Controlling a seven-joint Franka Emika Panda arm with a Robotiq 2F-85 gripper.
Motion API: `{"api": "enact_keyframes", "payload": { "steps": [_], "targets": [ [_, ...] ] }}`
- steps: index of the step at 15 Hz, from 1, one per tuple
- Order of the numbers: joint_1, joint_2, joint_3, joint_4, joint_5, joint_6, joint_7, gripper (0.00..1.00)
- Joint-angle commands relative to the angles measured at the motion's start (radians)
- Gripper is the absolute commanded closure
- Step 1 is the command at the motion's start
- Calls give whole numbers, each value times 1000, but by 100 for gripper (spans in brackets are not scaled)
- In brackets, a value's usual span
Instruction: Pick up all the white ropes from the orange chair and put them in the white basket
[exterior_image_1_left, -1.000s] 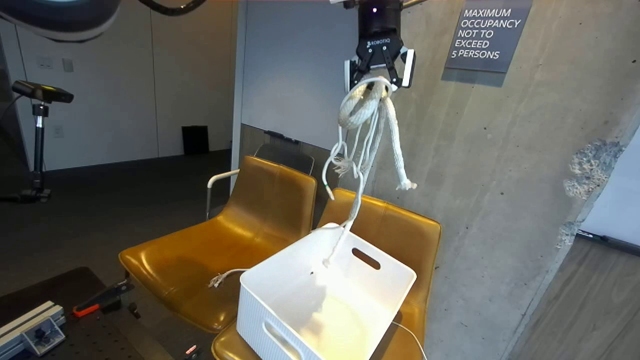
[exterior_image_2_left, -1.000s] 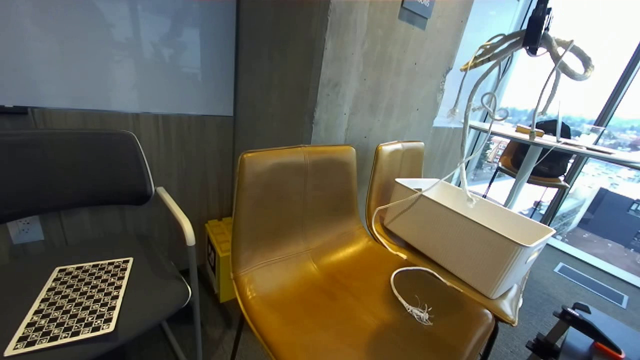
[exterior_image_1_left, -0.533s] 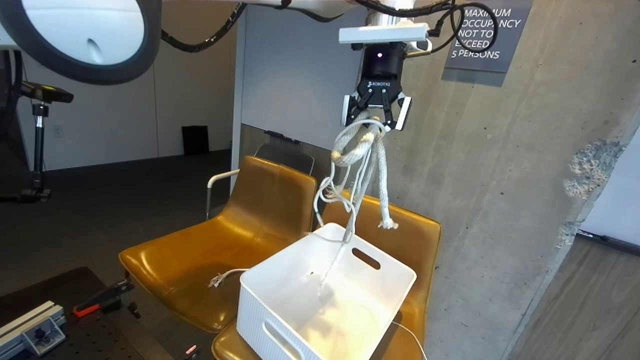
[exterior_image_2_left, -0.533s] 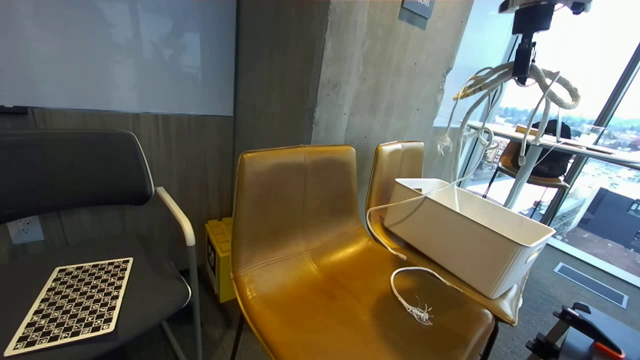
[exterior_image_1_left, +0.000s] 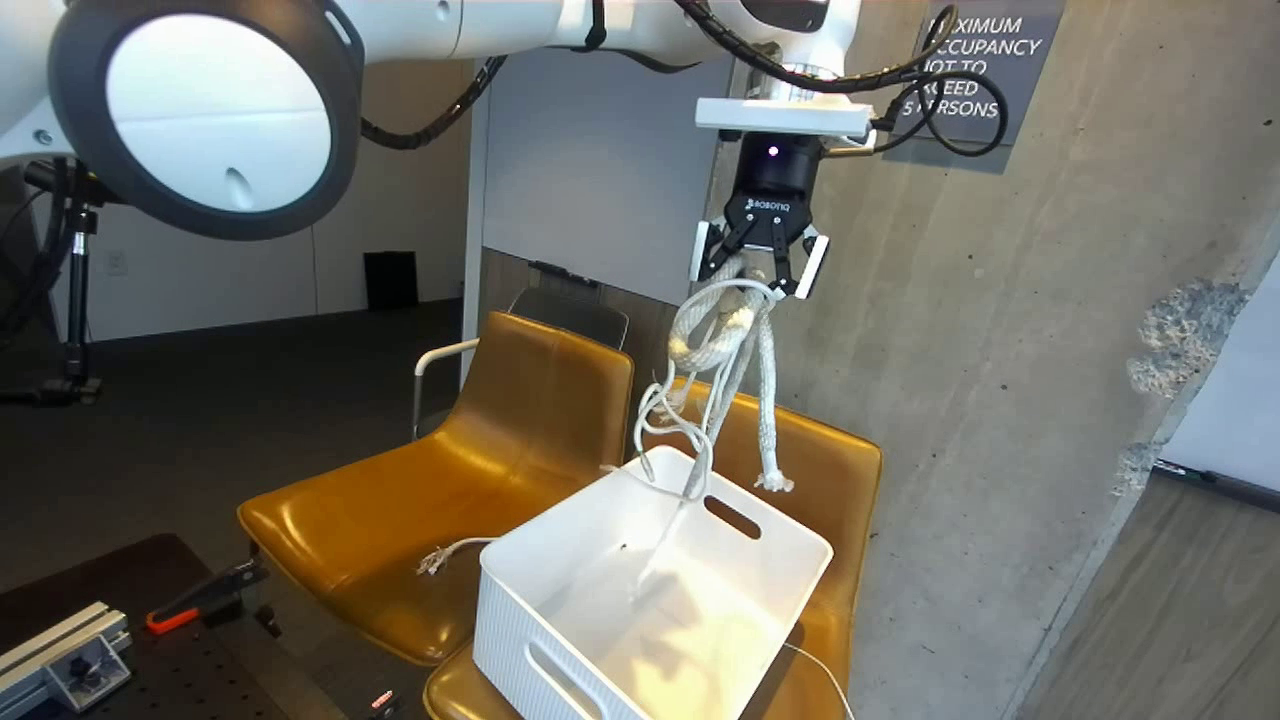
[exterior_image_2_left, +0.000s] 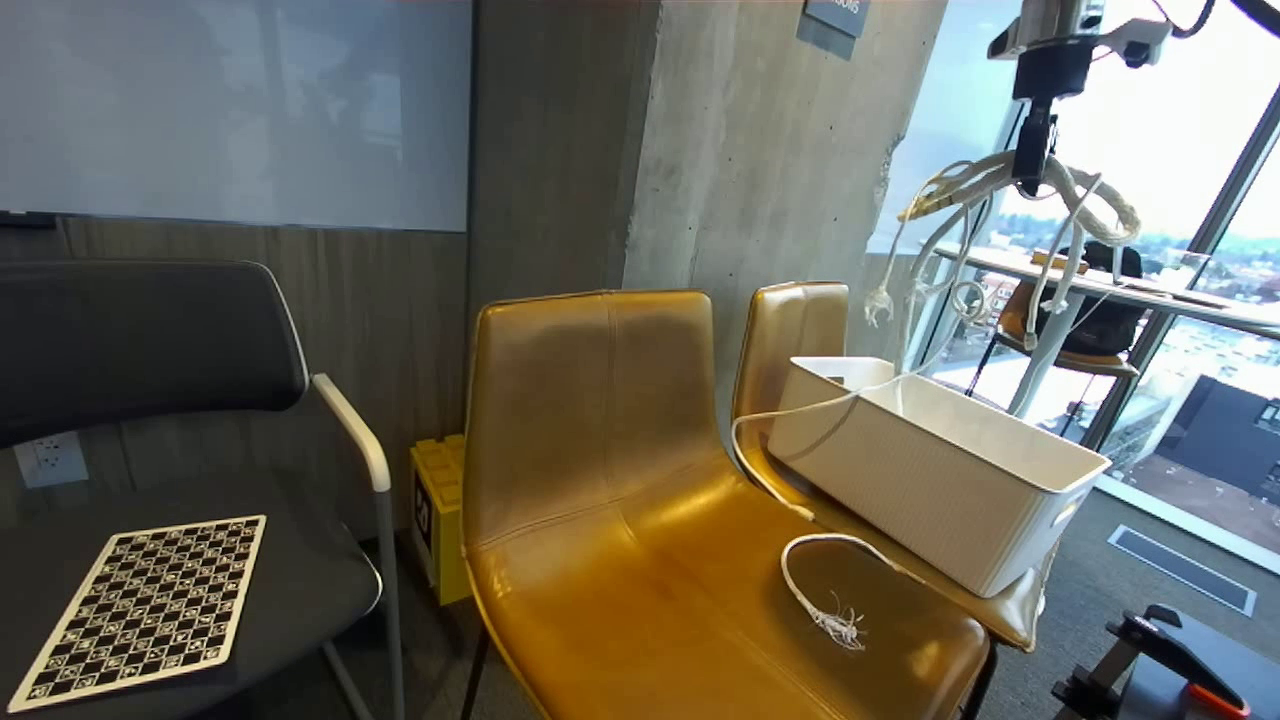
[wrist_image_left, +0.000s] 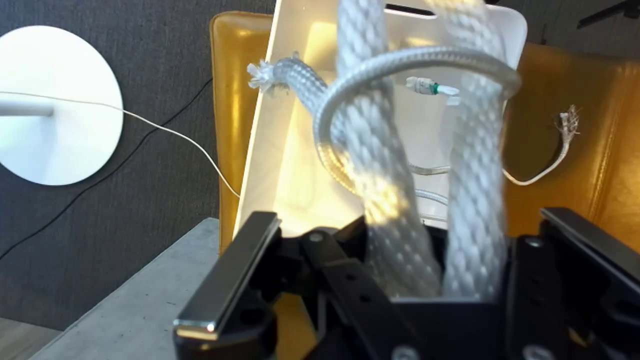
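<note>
A robot arm (exterior_image_1_left: 520, 30) holds a loose bundle of white ropes (wrist_image_left: 372, 130) over a white basket (exterior_image_2_left: 900, 490), its gripper (exterior_image_1_left: 752, 280) clenched around the thick loops. The basket rests on one orange chair (exterior_image_2_left: 800, 325); a matching chair (exterior_image_2_left: 600, 400) stands beside it. Most of the bundle hangs above the rim, while part of it reaches down inside.

From where I stand, the likeliest trouble is rope landing outside. A thin cord (exterior_image_2_left: 800, 408) from the bundle slopes over the rim to the edge between the two seats. If the grip loosens this high, that outer length could hang there or draw looser loops after it. In the wrist view, a thick frayed end (wrist_image_left: 300, 77) stretches across the line of the basket's wall, so it might snag on the rim.

Another frayed strand (exterior_image_2_left: 830, 622) lies on the matching chair and runs off the seat's edge towards the basket (whether it is the same thin cord, threaded through the gap, I cannot tell). If they are one, a tug could catch between the seats and shift the basket; if separate, letting go now would leave this piece behind.
</note>
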Motion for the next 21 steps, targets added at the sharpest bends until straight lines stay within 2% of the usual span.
{"api": "enact_keyframes", "payload": {
  "steps": [1,13,21],
  "targets": [
    [-28,12,28,7,46,58,-30,100],
    [-59,169,7,29,25,29,-142,100],
    [-50,188,16,28,35,-25,-188,100]
  ]
}}
